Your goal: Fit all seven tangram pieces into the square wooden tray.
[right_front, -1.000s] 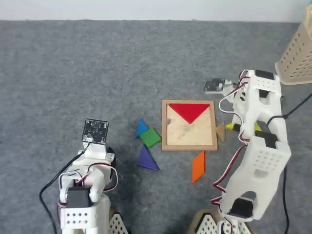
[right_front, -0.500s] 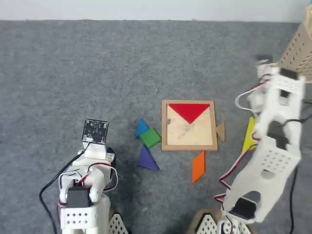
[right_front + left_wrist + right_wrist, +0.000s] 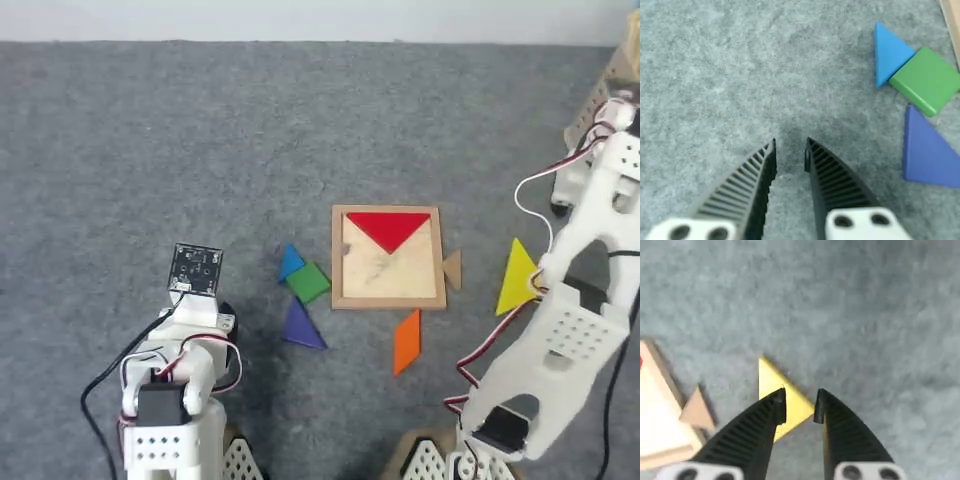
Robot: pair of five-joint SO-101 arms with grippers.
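Observation:
The square wooden tray [image 3: 388, 296] lies mid-table with a red triangle [image 3: 388, 229] in its far half. Left of it sit a small blue triangle [image 3: 290, 262], a green square [image 3: 308, 282] and a violet triangle [image 3: 300, 326]. An orange parallelogram [image 3: 406, 341] lies in front, a tan triangle [image 3: 453, 268] touches the right rim, and a yellow triangle [image 3: 517, 277] lies further right. My right gripper [image 3: 800, 403] hangs slightly open and empty above the yellow triangle [image 3: 771, 382]. My left gripper [image 3: 790, 150], narrowly open and empty, hovers over bare mat short of the blue triangle [image 3: 888, 52].
The right arm [image 3: 590, 230] stretches along the table's right side, close to a tan perforated block [image 3: 610, 95] at the far right corner. The left arm [image 3: 175, 400] sits folded at the near left. Grey mat stretches open behind the tray.
The right arm has swung to the right, away from the tray's right edge, uncovering the yellow triangle. The left arm has stayed put.

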